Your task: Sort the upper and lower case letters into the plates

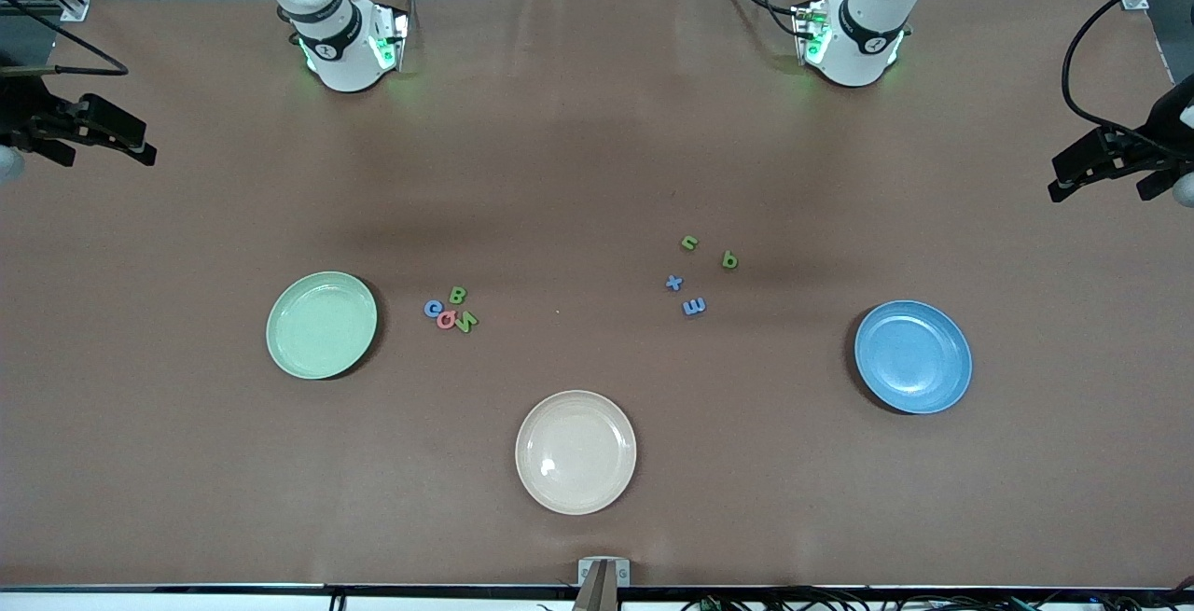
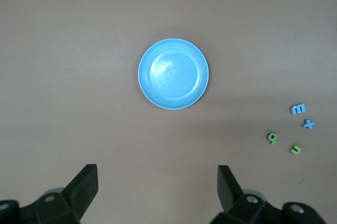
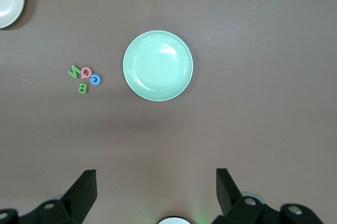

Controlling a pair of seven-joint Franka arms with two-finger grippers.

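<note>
Left pincer [image 2: 155, 187] gapes empty above blue plate [image 2: 173, 74]; right pincer [image 3: 155, 190] likewise above green plate [image 3: 158, 66]

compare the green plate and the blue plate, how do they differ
The green plate is pale green and lies toward the right arm's end, beside a tight cluster of capital letters. The blue plate lies toward the left arm's end, with the lowercase letters spread more loosely nearby. Both are round, shallow, alike in size and hold nothing.
</note>
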